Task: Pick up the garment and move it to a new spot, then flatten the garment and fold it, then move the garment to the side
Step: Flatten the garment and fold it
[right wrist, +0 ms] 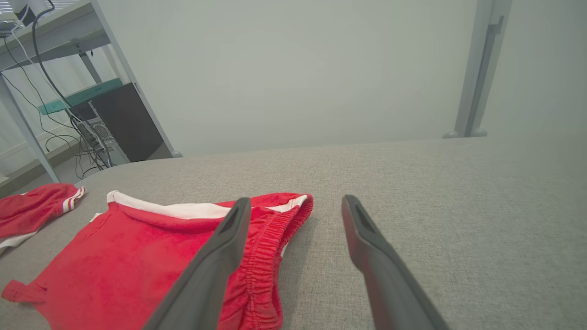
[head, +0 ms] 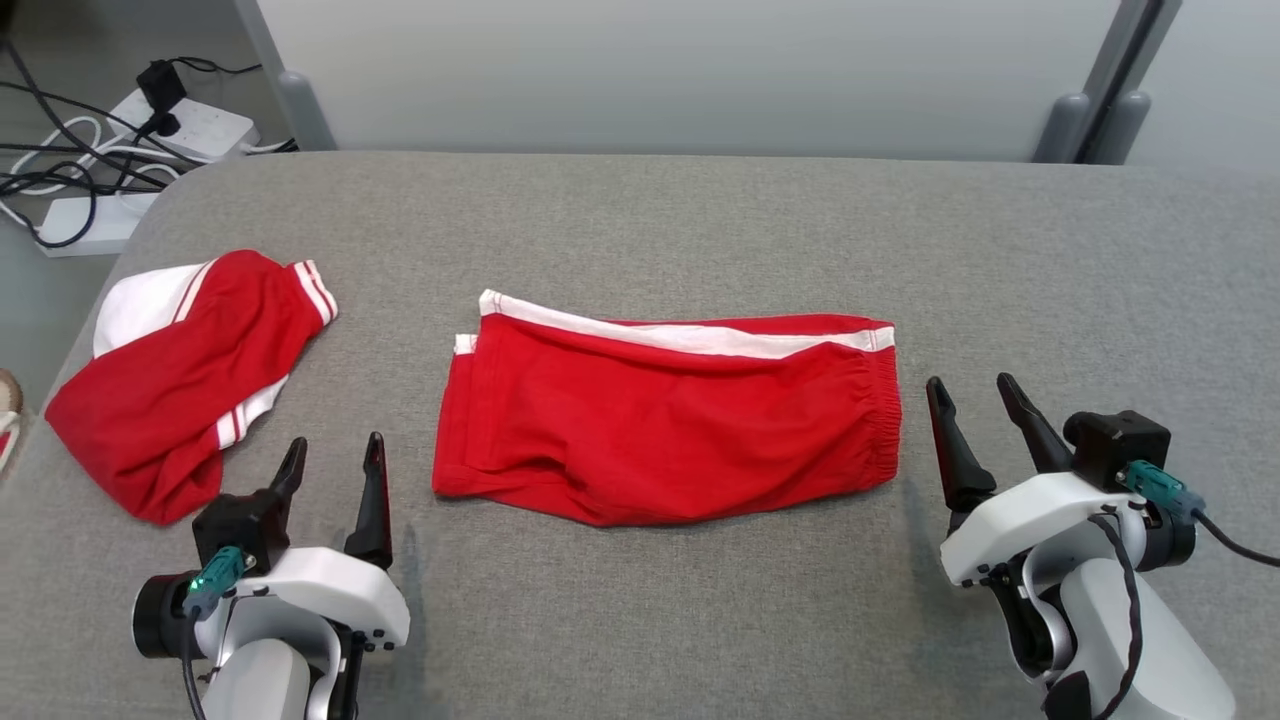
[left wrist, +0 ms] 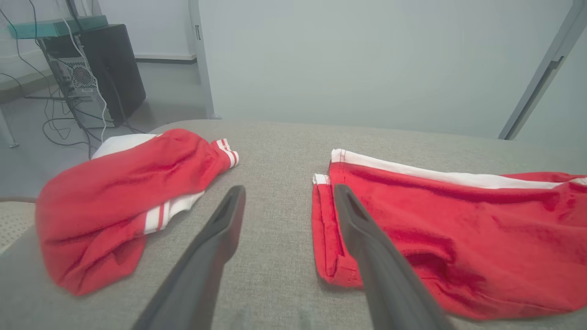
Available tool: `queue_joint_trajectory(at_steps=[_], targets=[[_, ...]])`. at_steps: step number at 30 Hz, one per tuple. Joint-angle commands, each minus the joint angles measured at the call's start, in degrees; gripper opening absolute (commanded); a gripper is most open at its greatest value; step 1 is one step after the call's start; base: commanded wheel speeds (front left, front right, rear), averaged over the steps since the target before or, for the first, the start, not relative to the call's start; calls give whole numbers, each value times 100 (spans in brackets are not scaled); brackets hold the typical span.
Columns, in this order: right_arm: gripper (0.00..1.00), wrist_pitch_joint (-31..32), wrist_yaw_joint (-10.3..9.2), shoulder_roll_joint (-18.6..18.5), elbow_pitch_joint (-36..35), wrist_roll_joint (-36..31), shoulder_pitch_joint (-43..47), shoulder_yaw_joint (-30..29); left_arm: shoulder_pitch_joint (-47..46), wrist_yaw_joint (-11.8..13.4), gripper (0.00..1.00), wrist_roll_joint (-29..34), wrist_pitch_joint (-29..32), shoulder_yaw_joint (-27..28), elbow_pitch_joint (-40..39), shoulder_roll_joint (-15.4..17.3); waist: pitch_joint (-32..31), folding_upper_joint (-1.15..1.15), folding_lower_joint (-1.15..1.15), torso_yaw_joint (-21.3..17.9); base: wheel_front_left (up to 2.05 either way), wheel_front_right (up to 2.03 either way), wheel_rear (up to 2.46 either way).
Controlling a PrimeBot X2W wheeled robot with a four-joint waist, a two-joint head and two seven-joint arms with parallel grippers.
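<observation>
left tool (head: 336, 443) stood wide, empty | right tool (head: 970, 383) likewise | folded red white-striped fabric shorts (head: 660, 420) lay untouched between them

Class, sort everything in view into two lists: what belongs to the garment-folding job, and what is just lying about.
Job: red shorts, left hand, right hand, both open, grey table.
Lying about, it seems: crumpled red-and-white garment at the left edge, power strip, cables, computer tower.

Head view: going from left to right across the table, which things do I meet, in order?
The crumpled garment → left pincer → shorts → right pincer.
</observation>
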Motion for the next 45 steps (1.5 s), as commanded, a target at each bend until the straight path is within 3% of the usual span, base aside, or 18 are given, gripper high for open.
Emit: queue_joint_trajectory(at_steps=[1, 12, 19, 30, 43, 44, 45], targets=[[100, -68, 20, 12, 43, 46, -236, 153, 42, 4, 100, 127, -76, 237, -304, 106, -17, 0, 0, 114, 0, 0, 0], [100, -49, 20, 67, 1353, 265, -850, 96, 212, -203, 100, 268, -76, 354, -637, -121, 199, 0, 0, 556, 0, 0, 0], [100, 325, 20, 105, 2117, 646, -1210, 154, 63, -289, 100, 359, -76, 387, -687, -196, 415, 0, 0, 749, 0, 0, 0], [100, 810, 20, 113, 2394, 1513, -1464, 807, -41, -378, 100, 452, -76, 485, -723, -252, 618, 0, 0, 808, 0, 0, 0], [100, 922, 20, 113, 2544, 2275, -1631, 1309, -213, -467, 100, 483, -76, 471, -750, -290, 848, 0, 0, 1072, 0, 0, 0], [77, 936, 20, 113, 2541, 2321, -1629, 1374, -218, -466, 100, 484, -76, 473, -762, -292, 855, 0, 0, 1086, 0, 0, 0], [41, 901, 20, 113, 2527, 2395, -1624, 1396, -221, -465, 100, 487, -76, 472, -779, -293, 859, 0, 0, 1097, 0, 0, 0]])
